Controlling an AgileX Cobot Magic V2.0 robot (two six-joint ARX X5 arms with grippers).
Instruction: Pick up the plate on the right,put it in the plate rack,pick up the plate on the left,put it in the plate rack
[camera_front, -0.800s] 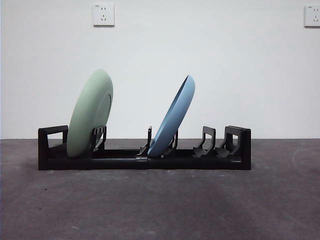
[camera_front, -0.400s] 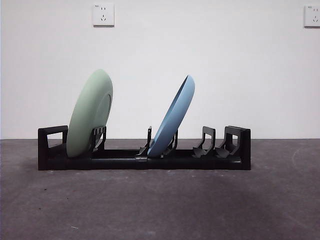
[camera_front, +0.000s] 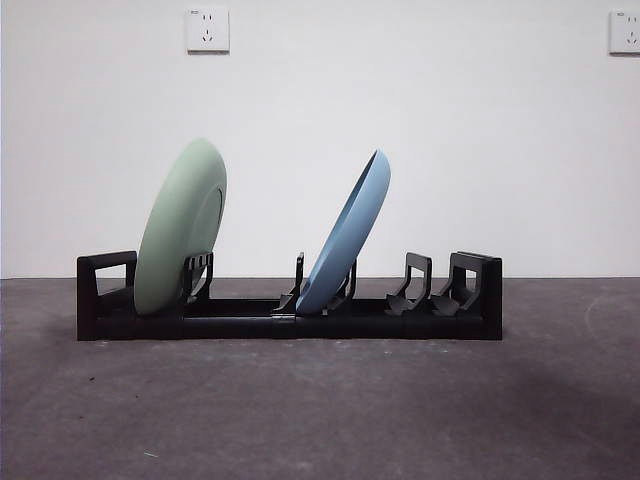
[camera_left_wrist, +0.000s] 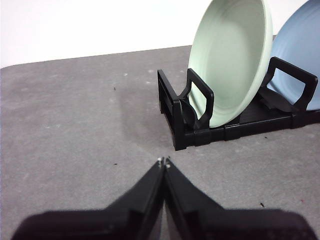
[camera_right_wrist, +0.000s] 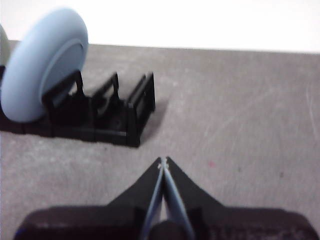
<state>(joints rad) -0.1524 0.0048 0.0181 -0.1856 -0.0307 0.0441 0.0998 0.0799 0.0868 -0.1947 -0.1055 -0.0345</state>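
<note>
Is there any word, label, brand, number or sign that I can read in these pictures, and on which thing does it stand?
None can be read.
Left wall socket: a tiny dark mark at its top left corner, too small to read.
Right wall socket: a similar mark, too small to read.
Green plate, blue plate and plate rack: no text visible in any view.
Left gripper and right gripper: no markings visible.

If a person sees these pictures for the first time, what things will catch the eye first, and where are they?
The eye goes first to the two plates standing tilted in the black plate rack: the green plate near its left end and the blue plate near its middle. Next come the left gripper and the right gripper, both shut, holding nothing, each off one end of the rack.
</note>
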